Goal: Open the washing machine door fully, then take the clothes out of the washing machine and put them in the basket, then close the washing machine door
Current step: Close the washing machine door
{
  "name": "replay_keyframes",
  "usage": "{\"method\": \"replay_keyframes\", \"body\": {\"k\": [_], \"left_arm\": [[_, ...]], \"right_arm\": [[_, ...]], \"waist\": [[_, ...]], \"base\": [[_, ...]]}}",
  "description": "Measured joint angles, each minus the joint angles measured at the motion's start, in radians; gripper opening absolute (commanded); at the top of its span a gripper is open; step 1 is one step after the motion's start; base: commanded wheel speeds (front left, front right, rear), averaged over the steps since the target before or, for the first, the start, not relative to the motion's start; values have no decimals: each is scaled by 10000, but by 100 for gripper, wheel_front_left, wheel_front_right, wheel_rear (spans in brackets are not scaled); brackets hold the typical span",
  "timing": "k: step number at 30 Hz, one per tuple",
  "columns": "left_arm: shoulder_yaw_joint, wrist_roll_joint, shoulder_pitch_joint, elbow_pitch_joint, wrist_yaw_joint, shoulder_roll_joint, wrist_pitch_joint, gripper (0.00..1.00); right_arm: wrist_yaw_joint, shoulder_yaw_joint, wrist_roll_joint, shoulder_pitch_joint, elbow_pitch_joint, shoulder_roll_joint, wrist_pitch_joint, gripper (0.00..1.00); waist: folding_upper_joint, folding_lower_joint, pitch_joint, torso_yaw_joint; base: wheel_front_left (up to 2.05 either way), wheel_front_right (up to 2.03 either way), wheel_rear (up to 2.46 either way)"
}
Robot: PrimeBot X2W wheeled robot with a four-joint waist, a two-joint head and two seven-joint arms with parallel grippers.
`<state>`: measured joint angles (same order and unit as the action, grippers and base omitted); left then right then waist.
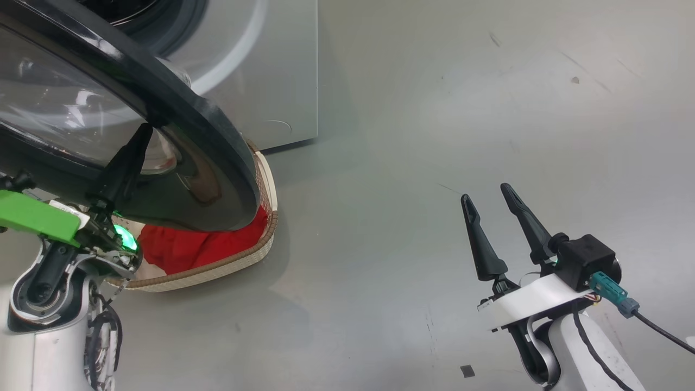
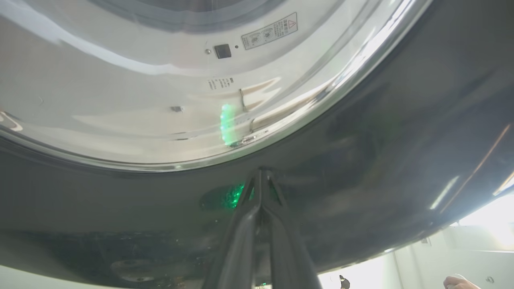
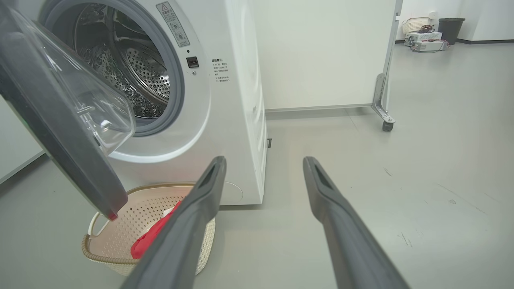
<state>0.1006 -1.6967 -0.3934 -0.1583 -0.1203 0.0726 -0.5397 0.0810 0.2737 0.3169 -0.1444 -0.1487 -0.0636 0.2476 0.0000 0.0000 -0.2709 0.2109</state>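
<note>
Left jaws against door point(image 1: 217, 141) above basket point(image 1: 228, 267)

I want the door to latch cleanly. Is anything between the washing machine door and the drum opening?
Nothing visible does: the drum opening looks empty, the clothes lie in the basket below the door, and the shut left pincer touches the door's outer rim.

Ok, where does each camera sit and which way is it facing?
Head: high, facing down at the floor; both arms' jaws show.
Left wrist: along its shut jaws, tips at the washing machine door.
Right wrist: low, along its open jaws, toward the washing machine and basket.
Head and right wrist share door, basket, clothes.
</note>
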Motion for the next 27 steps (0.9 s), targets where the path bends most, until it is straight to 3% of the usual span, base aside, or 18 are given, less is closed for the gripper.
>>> {"method": "replay_keyframes", "body": {"k": [27], "left_arm": [[330, 1110, -1976, -1149, 0, 355, 934, 0]], "right_arm": [[2, -274, 362, -122, 146, 111, 4, 100]], "waist": [[0, 0, -583, 1646]], "base": [[0, 0, 0]]}}
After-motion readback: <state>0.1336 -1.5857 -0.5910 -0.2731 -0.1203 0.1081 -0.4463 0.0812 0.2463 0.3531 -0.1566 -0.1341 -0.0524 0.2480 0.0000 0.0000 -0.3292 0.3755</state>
